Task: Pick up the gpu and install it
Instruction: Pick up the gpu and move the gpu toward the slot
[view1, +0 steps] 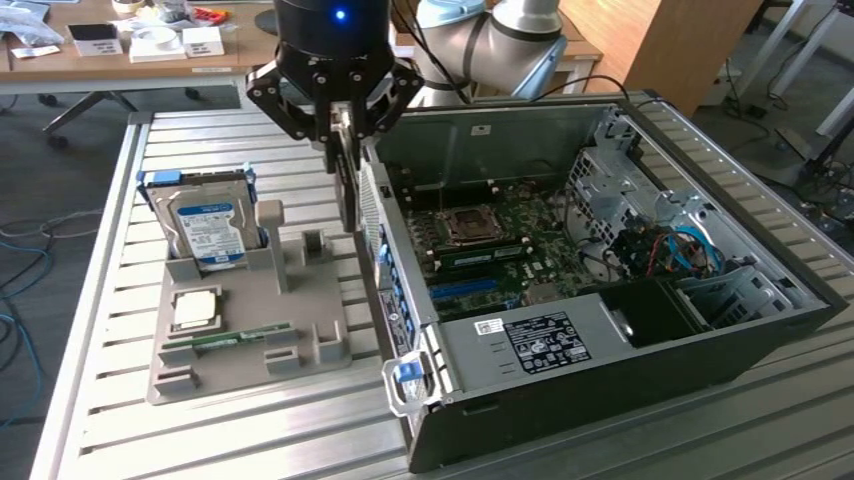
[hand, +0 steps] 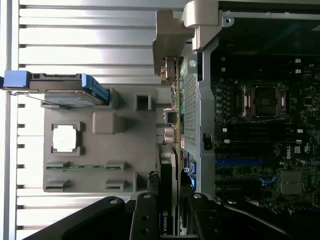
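A slatted metal table (view1: 94, 420) carries everything here. Toward the exterior view's left edge of the table sits a grey parts holder (view1: 254, 365). A hard drive (view1: 207, 225) with a blue and white label stands upright at the holder's far end. In front of it a square processor chip (view1: 196, 310) lies flat, and a narrow green RAM stick (view1: 227, 340) lies near the holder's front edge.

Above the holder's far right corner hangs the black gripper (view1: 344, 130), its claw clamped narrowly on the gpu (view1: 350, 190). The gpu, a thin dark card, is seen edge-on and hangs upright in the air between the holder and the computer case (view1: 747, 330), close beside the case's left wall.

The open case lies on its side along the exterior view's right edge of the table, with its motherboard (view1: 521, 250) facing up.
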